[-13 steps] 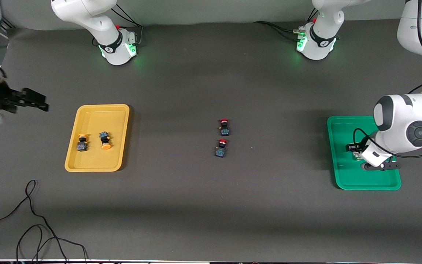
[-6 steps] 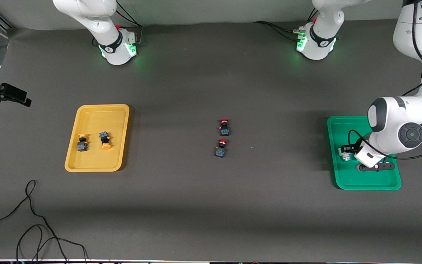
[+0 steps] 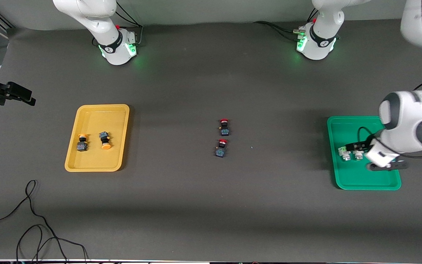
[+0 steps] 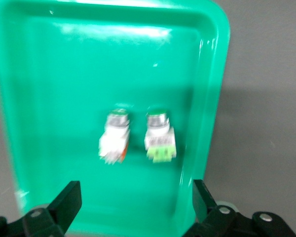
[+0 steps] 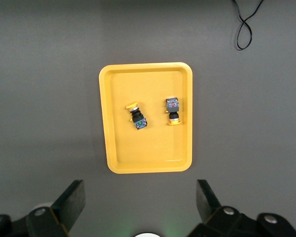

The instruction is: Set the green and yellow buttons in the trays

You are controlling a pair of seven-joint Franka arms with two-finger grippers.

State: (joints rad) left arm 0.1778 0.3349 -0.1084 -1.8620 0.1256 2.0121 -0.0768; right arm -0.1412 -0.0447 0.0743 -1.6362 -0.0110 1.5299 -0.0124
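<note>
Left wrist view: left gripper (image 4: 133,207) is seen spread, empty, over green tray (image 4: 59,74); light, rigid white buttons (image 4: 113,138) are best pinched across their bodies; right gripper (image 5: 140,207) is parked spread above yellow tray (image 5: 148,153)

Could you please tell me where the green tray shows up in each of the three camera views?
Front view: the green tray lies at the left arm's end of the table, partly covered by that arm.
Left wrist view: the tray fills most of the picture, seen from above.
Right wrist view: not in it; only the yellow tray shows.
Shared landmark: the two white-bodied buttons lying side by side in the green tray.
</note>
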